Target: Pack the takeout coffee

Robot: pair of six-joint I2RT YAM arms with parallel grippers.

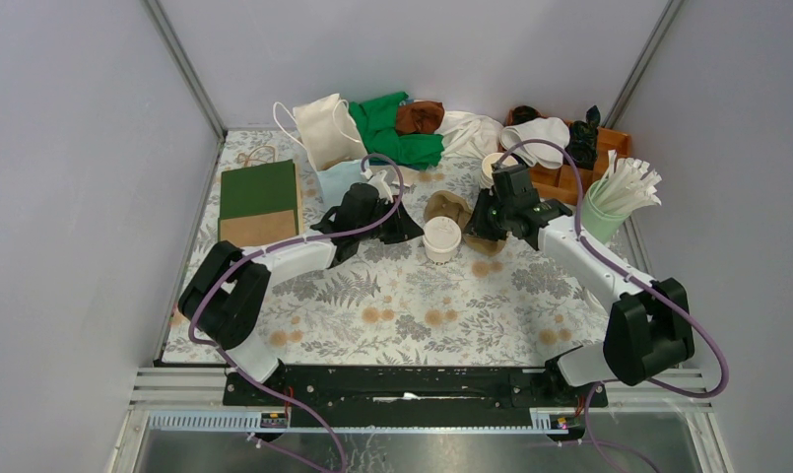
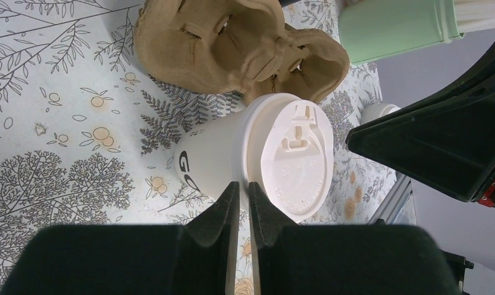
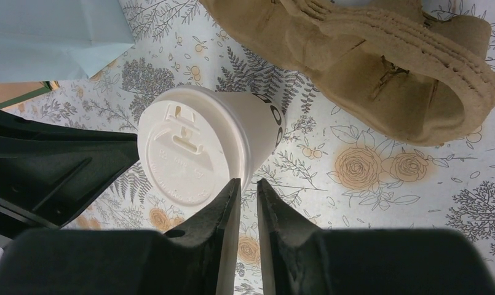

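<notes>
The takeout coffee [image 1: 441, 237], a pale paper cup with a white round lid, stands upright mid-table in front of the brown pulp tray [image 1: 449, 207]. My left gripper [image 1: 412, 233] meets it from the left and my right gripper [image 1: 473, 230] from the right. In the left wrist view the left gripper [image 2: 245, 184] is shut to a thin slit on the lid's rim, one finger on the cup wall [image 2: 220, 157], the other over the lid [image 2: 297, 157]. In the right wrist view the right gripper [image 3: 245, 182] is slightly open at the opposite rim of the cup [image 3: 189, 153].
A mint-green holder of white sticks [image 1: 609, 202] and a wooden box [image 1: 569, 168] stand at the right. Cloth bags [image 1: 328, 128] and green fabric [image 1: 397, 133] lie along the back. A green folder [image 1: 259, 192] is at the left, and a cup stack [image 1: 491, 168] is behind the right gripper.
</notes>
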